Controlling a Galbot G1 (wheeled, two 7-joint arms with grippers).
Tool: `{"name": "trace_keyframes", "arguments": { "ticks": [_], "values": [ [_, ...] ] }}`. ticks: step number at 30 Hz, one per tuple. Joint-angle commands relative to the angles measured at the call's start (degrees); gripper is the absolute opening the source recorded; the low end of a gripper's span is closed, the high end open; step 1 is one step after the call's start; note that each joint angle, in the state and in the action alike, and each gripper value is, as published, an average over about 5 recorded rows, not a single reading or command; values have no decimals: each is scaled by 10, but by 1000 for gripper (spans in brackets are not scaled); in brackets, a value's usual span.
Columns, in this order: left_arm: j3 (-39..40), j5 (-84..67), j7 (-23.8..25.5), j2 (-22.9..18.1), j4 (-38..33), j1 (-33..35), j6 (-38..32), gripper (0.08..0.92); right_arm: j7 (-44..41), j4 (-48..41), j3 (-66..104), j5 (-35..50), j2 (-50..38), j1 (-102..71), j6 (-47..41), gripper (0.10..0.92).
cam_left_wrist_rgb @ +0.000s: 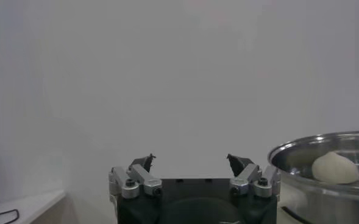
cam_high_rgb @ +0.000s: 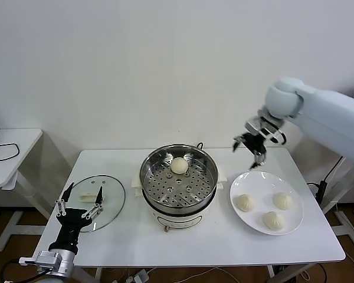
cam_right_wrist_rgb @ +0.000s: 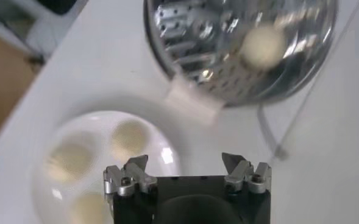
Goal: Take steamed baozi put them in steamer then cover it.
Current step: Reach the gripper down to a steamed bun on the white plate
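Note:
The steel steamer [cam_high_rgb: 178, 177] stands mid-table on its cream base, and one baozi [cam_high_rgb: 179, 165] lies on its perforated tray at the back. Three more baozi [cam_high_rgb: 245, 203] [cam_high_rgb: 282, 200] [cam_high_rgb: 274, 220] lie on the white plate [cam_high_rgb: 248, 183] to the right. My right gripper [cam_high_rgb: 248, 147] is open and empty in the air, above the plate's far edge. In the right wrist view the steamer [cam_right_wrist_rgb: 240, 55], its baozi [cam_right_wrist_rgb: 261, 44] and the plate [cam_right_wrist_rgb: 106, 122] show below. My left gripper [cam_high_rgb: 79, 202] is open and empty at the table's front left, over the glass lid [cam_high_rgb: 97, 200].
The glass lid lies flat on the table left of the steamer. A small side table [cam_high_rgb: 12, 150] with a black cable stands at far left. The steamer's cord runs off the table behind it. The left wrist view shows the steamer rim [cam_left_wrist_rgb: 325, 146] and the wall.

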Motion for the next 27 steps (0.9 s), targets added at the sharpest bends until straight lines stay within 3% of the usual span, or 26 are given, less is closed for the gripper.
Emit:
{"name": "trace_keyframes", "arguments": {
  "ticks": [1, 27],
  "values": [
    [7, 2, -1, -1, -2, 0, -1, 823, 15, 9, 52, -7, -69, -118, -86, 823],
    [15, 6, -1, -1, 21, -9, -4, 823, 105, -111, 170, -79, 37, -293, -92, 823]
  ]
}}
